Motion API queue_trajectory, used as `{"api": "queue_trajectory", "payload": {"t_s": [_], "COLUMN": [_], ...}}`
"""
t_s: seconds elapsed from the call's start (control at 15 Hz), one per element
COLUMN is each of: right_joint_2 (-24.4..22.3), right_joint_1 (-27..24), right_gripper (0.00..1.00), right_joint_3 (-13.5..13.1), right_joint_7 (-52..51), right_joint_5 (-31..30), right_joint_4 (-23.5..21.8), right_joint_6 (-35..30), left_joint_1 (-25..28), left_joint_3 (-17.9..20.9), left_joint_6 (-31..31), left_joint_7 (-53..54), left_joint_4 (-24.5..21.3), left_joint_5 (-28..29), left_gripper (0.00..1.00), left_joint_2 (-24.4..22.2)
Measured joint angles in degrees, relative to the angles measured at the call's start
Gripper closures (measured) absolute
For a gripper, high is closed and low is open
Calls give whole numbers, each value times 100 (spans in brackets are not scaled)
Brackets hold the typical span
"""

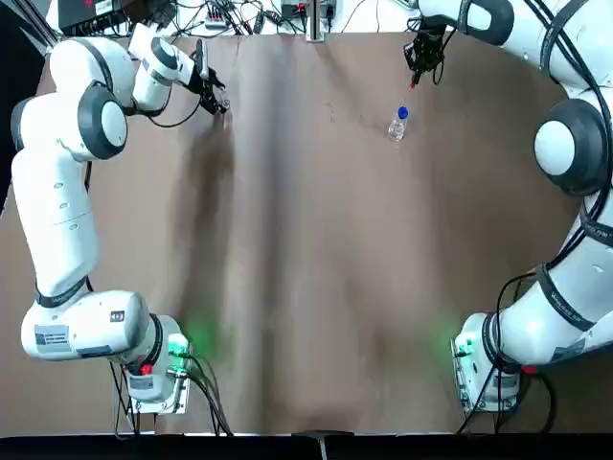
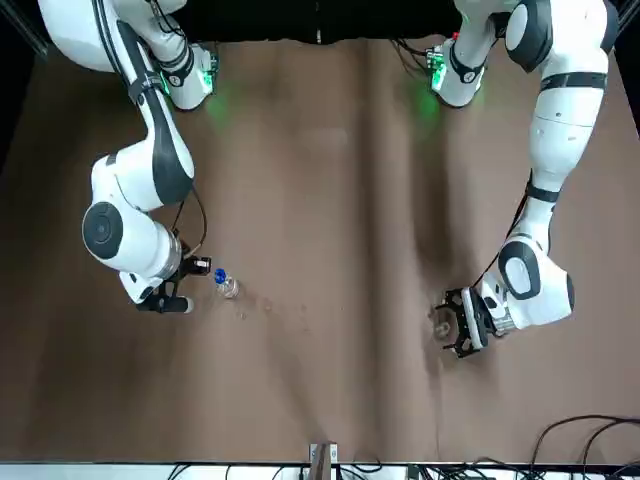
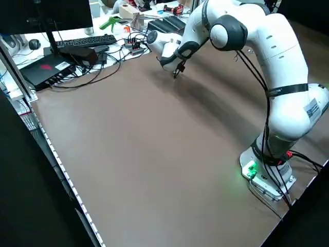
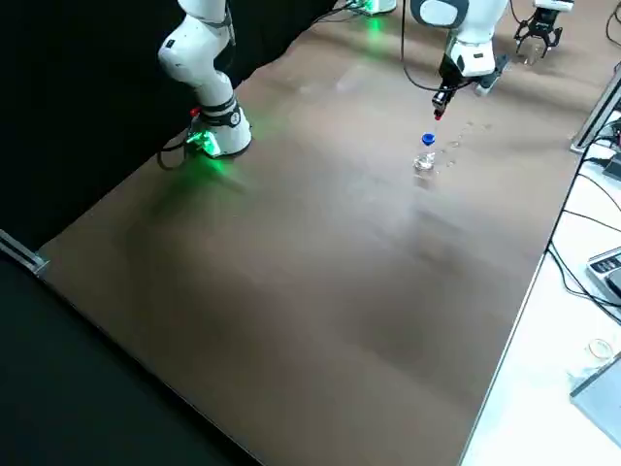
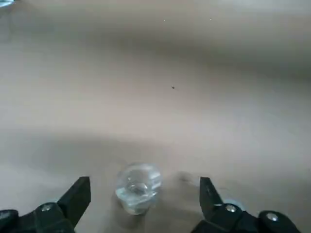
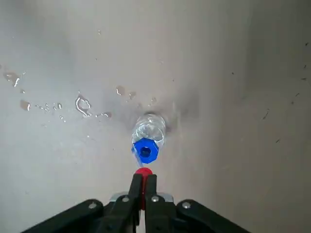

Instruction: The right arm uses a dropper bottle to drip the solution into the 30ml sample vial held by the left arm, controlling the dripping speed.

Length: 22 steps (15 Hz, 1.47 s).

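The dropper bottle (image 6: 147, 130), clear with a blue collar (image 6: 145, 150), stands on the brown table (image 1: 316, 249) at the far right (image 1: 397, 124). My right gripper (image 6: 142, 177) hovers just above and beside it (image 4: 441, 97), shut on the red dropper bulb (image 6: 142, 171), which is lifted off the collar. At the far left, my left gripper (image 1: 218, 101) is low over the table and open. The sample vial (image 5: 138, 187), small and clear, stands on the table between its fingers (image 5: 77, 196) without touching either one. The front view shows that gripper (image 2: 447, 325) around the vial (image 2: 440, 322).
Several small drops of liquid (image 6: 81, 104) lie on the table beside the dropper bottle. Cables, a keyboard (image 3: 85, 41) and other gear crowd the bench past the table's far edge. The arm bases (image 1: 158, 369) stand at the near edge.
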Motion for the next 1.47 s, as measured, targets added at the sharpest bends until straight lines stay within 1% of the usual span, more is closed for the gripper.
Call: {"api": "queue_trajectory", "payload": {"t_s": [0.13,0.2,0.33,0.47,0.67,0.93,1.13,1.47], "right_joint_2": [-4,-6,-8,-10,-11,-45,-72,-70], "right_joint_1": [-1,-4,-12,-16,-24,-42,-47,-47], "right_gripper": [94,94,94,94,94,94,94,94], "right_joint_3": [-1,-4,-5,-6,-6,-8,-9,-9], "right_joint_7": [10,13,14,14,15,16,25,36], "right_joint_5": [0,0,0,0,0,0,0,0], "right_joint_4": [37,67,83,97,112,128,128,108], "right_joint_6": [0,0,0,0,-47,-162,-277,-288], "left_joint_1": [12,32,46,34,16,-162,-335,-492], "left_joint_3": [1,1,3,-1,-61,-136,-135,-135], "left_joint_6": [1,2,-48,-253,-634,-1015,-1452,-1920], "left_joint_7": [30,29,-114,-618,-1998,-3773,-5401,-7595], "left_joint_4": [94,209,264,277,280,297,295,289], "left_joint_5": [120,465,728,1129,2039,2837,3109,3272], "left_gripper": [1,1,1,1,1,1,1,1], "left_joint_2": [-27,-139,-357,-629,-1041,-1637,-2029,-2328]}}
